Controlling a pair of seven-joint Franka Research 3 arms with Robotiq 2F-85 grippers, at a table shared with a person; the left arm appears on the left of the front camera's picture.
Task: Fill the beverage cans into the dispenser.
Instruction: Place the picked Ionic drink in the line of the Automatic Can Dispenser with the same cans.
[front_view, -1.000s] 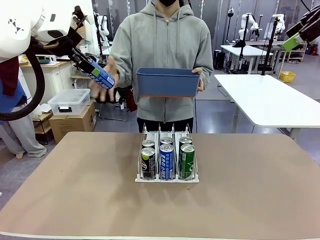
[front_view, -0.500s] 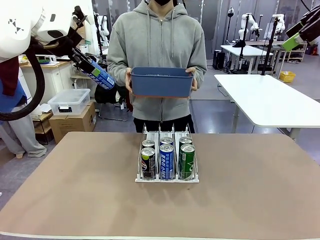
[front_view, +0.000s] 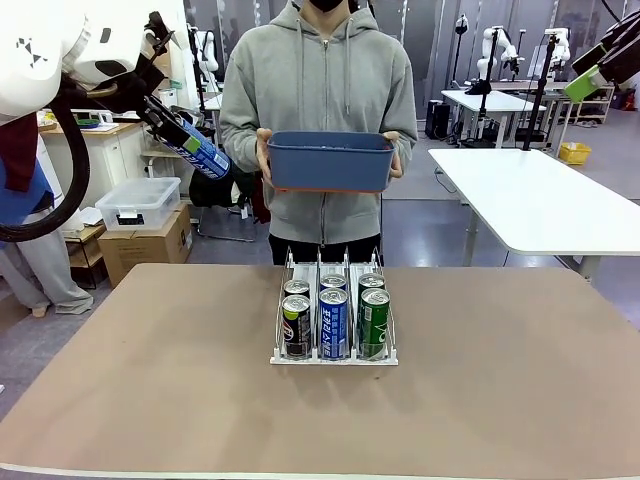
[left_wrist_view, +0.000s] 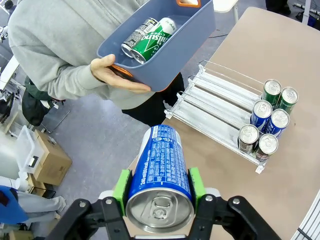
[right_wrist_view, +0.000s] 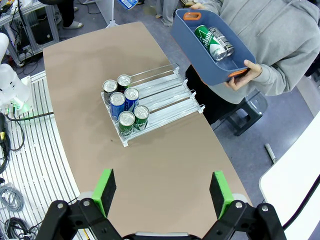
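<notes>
The left gripper (left_wrist_view: 159, 184) clamps a blue-and-white can (left_wrist_view: 161, 160), raised at the left, while the right gripper (right_wrist_view: 163, 192) hangs wide and empty above the table (right_wrist_view: 165, 150). Six cans (front_view: 334, 318) fill the front of the dispenser (front_view: 335, 357) at mid-table. Behind it, a person (front_view: 320, 80) holds a blue bin (front_view: 330, 165) carrying two more cans (left_wrist_view: 152, 36).

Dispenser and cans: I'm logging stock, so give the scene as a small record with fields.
Dispenser: white wire three-lane rack on the table
Cans in rack: six metal cans, two per lane, dark, blue-and-white, green
Left gripper: shut on a blue-and-white can, held high
Right gripper: open, empty
Bin: blue plastic, in the person's hands, holding a green can and a dark can
</notes>
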